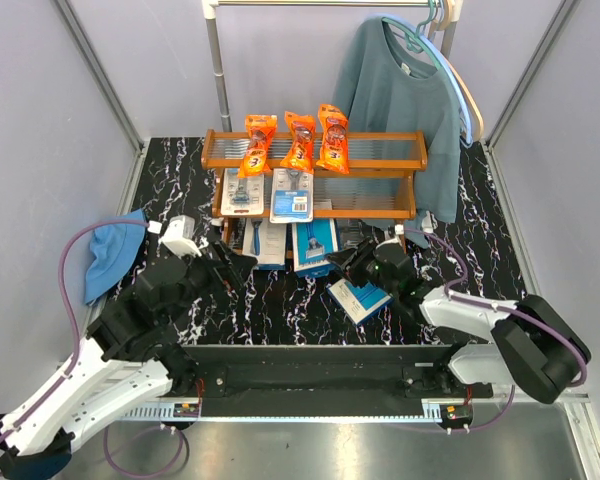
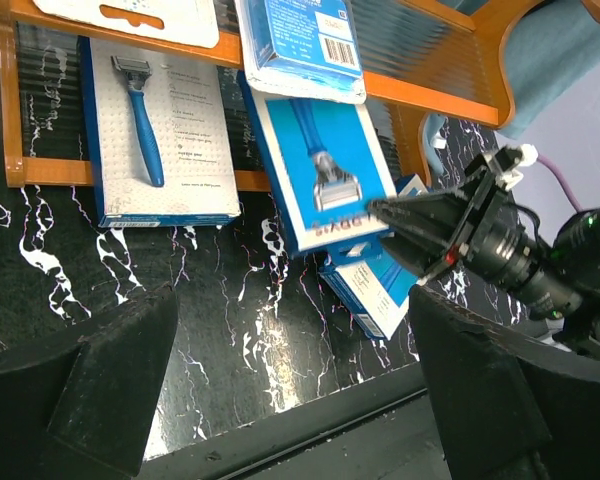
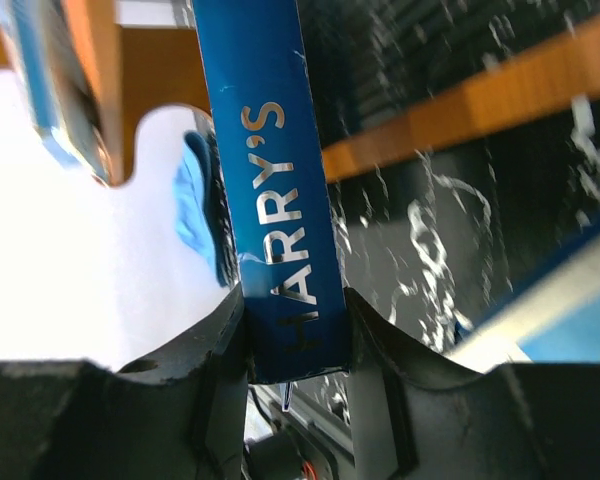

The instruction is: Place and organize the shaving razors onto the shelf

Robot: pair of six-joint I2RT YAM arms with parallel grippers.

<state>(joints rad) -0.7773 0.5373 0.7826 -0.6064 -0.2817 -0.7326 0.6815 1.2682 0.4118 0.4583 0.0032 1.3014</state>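
The shelf (image 1: 380,160) stands at the back. Three orange razor bags (image 1: 300,140) lie on its top tier and two blister cards (image 1: 292,193) on the middle tier. One boxed razor (image 2: 160,140) rests on the lowest tier. My right gripper (image 3: 293,300) is shut on the narrow edge of a second blue box (image 3: 270,150), which leans against the shelf's lower rail (image 1: 315,245). A third box (image 1: 360,298) lies flat on the table just in front of it. My left gripper (image 2: 290,370) hovers open above the table in front of the shelf, holding nothing.
A blue cloth (image 1: 110,255) lies at the table's left edge. A teal sweater (image 1: 400,110) hangs from a metal clothes rail (image 1: 218,70) behind and right of the shelf. Grey walls close in on both sides.
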